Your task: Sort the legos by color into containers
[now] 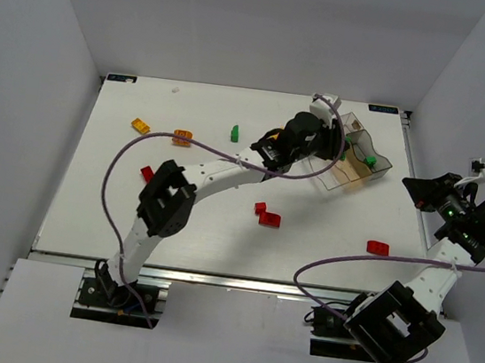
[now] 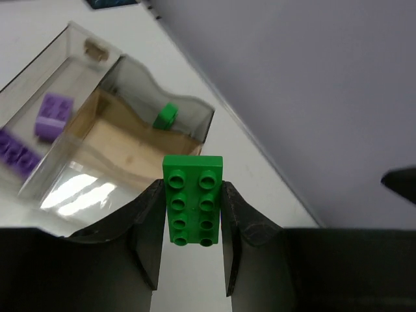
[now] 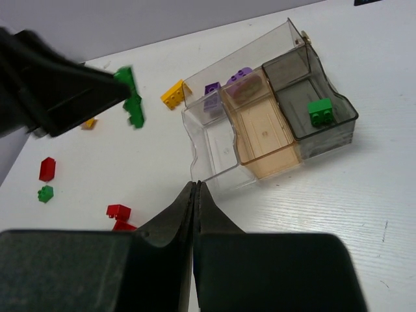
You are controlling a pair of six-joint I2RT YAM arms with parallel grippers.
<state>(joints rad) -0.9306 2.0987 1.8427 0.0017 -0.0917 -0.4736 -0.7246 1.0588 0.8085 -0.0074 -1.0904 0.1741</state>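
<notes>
My left gripper [image 2: 192, 185] is shut on a green two-by-four lego [image 2: 193, 211] and holds it above the table beside the clear box [image 2: 195, 105]. In the top view the left gripper [image 1: 332, 141] hovers at the box's [image 1: 385, 158] left side. One end compartment holds a small green lego [image 2: 166, 116]. Another holds purple legos [image 2: 53, 116]; the tan middle one shows nothing. My right gripper [image 3: 195, 188] is shut and empty, raised well off the right of the box [image 3: 214, 140], and in the top view [image 1: 413, 187] it is near the table's right edge.
Loose legos lie on the table: yellow [image 1: 141, 124], orange [image 1: 181, 137], green [image 1: 235, 132], red [image 1: 146, 173], two red [image 1: 266, 214] mid-table and red [image 1: 378, 247] near the right arm. A yellow lego [image 3: 173, 95] lies beside the box. White walls surround the table.
</notes>
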